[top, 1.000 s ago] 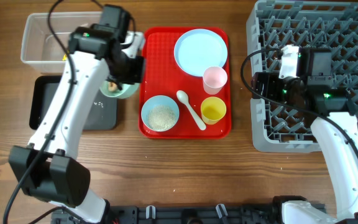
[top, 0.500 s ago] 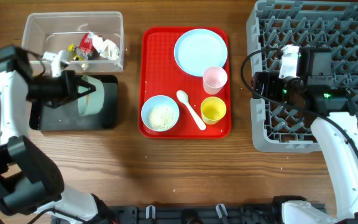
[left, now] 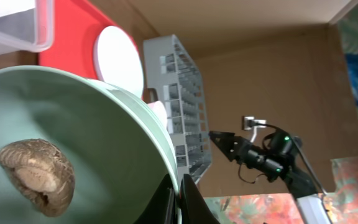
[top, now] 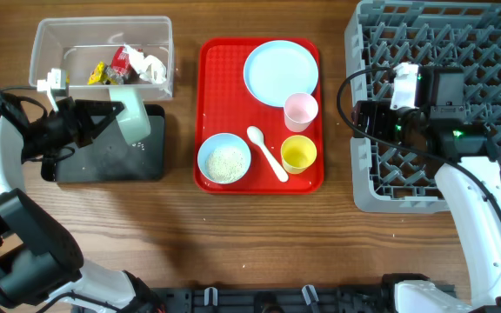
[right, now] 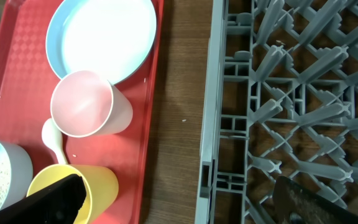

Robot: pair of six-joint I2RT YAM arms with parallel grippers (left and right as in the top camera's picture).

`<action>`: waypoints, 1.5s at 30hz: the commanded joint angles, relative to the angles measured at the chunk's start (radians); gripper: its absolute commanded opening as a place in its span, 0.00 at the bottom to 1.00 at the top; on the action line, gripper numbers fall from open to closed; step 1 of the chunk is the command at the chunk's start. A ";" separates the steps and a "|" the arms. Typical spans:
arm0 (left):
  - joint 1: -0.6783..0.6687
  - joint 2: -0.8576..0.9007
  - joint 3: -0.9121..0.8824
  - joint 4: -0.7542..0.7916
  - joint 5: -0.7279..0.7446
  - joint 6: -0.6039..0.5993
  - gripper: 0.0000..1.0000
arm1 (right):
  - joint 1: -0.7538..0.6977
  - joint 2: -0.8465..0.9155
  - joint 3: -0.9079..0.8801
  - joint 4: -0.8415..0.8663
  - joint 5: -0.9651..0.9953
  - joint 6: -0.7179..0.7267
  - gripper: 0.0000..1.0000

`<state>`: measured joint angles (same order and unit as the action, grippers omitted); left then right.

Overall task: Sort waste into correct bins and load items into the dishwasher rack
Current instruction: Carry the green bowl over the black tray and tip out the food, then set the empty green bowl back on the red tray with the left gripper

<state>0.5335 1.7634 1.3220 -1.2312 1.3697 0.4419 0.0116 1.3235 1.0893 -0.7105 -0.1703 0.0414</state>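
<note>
The pale-green bowl (top: 134,123) hangs tilted over the black tray (top: 85,167) in the overhead view, with the left gripper (top: 103,120) clamped on its rim. It should tip further, I think, with the rim kept above the tray. Only the left wrist view shows the brown bit (left: 36,174) inside the bowl. The right wrist view shows the right gripper (right: 179,186) wide apart at the dishwasher rack (right: 278,93).

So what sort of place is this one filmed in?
Likely a staged robot workbench rather than a real kitchen: a dishwasher rack sits on a wooden table, with a brown board wall behind.
</note>
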 commanded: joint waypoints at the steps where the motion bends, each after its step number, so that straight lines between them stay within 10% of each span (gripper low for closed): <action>1: 0.006 -0.007 -0.008 -0.018 0.117 0.022 0.04 | 0.002 0.011 0.015 0.000 0.021 0.011 1.00; 9: 0.023 -0.007 -0.010 -0.070 0.179 -0.003 0.04 | 0.002 0.013 0.015 0.002 0.021 0.011 1.00; 17: 0.027 -0.008 -0.008 0.009 -0.154 -0.004 0.04 | 0.002 0.013 0.015 0.007 0.021 0.011 1.00; 23: -0.203 -0.017 0.100 0.144 -0.216 -0.035 0.04 | 0.002 0.013 0.015 0.014 0.021 0.013 1.00; 27: -0.510 -0.017 0.140 0.480 -0.640 -0.327 0.04 | 0.002 0.013 0.015 0.013 0.021 0.013 1.00; 34: -0.923 0.045 0.139 0.696 -1.387 -0.315 0.04 | 0.002 0.013 0.015 0.011 0.021 0.012 1.00; 42: -0.982 0.228 0.138 0.711 -1.450 -0.317 0.04 | 0.002 0.013 0.015 0.006 0.021 0.011 1.00; 43: -0.982 0.229 0.138 0.712 -1.450 -0.317 0.09 | 0.002 0.013 0.015 0.006 0.021 0.012 1.00; 45: -0.982 0.229 0.139 0.717 -1.450 -0.317 0.59 | 0.002 0.013 0.015 0.006 0.021 0.012 1.00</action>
<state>-0.4488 1.9884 1.4487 -0.5224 -0.0582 0.1329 0.0116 1.3247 1.0893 -0.7033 -0.1627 0.0414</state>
